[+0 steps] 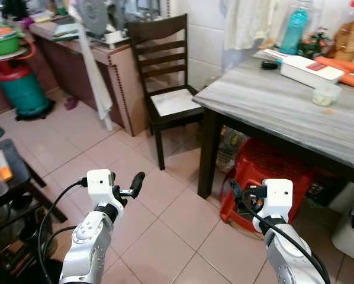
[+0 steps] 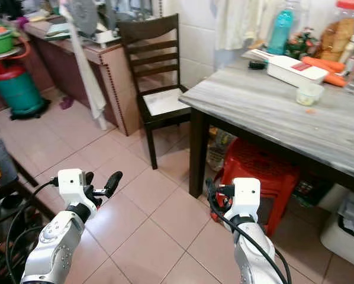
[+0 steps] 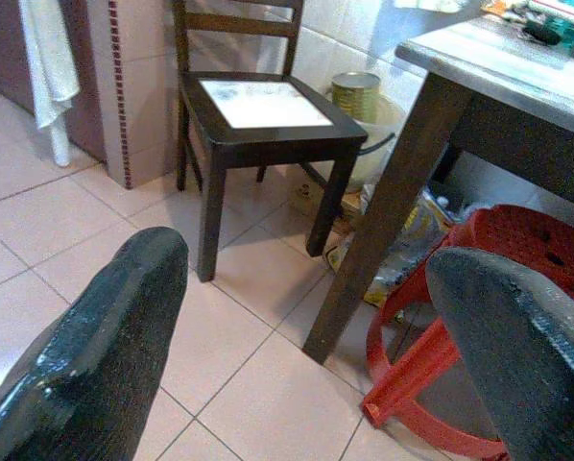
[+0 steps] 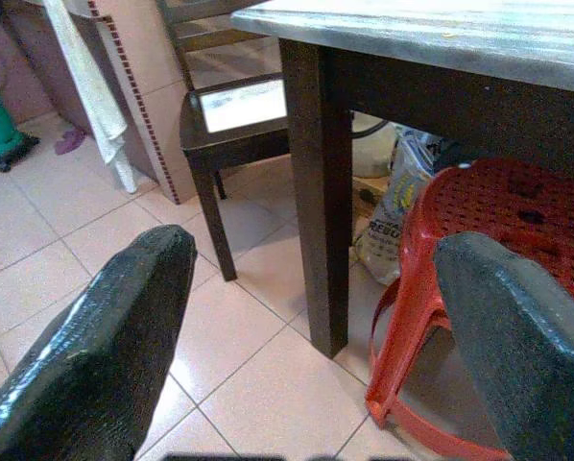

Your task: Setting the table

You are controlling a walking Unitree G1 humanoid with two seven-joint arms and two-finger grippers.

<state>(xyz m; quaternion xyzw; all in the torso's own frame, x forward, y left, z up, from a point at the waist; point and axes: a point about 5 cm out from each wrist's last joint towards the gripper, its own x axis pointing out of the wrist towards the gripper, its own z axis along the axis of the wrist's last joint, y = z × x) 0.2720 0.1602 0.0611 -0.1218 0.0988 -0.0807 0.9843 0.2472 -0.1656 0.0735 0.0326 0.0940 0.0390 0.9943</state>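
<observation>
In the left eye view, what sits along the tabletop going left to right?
White tray → small clear cup → orange carrots, all on the grey table. Both pincers, left and right, are open, above the floor.

Counting one dark wooden chair (image 1: 165, 89), one grey table (image 1: 283, 106), one red plastic stool (image 1: 266, 177) tucked underneath. Also spotting one white tray (image 1: 310, 70), one small cup (image 1: 326, 94), one teal bottle (image 1: 293, 26), one green gas cylinder (image 1: 23, 89).

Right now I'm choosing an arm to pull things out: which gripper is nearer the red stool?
Right. The right gripper hangs just beside the red stool; the left gripper is farther off over open floor.
</observation>
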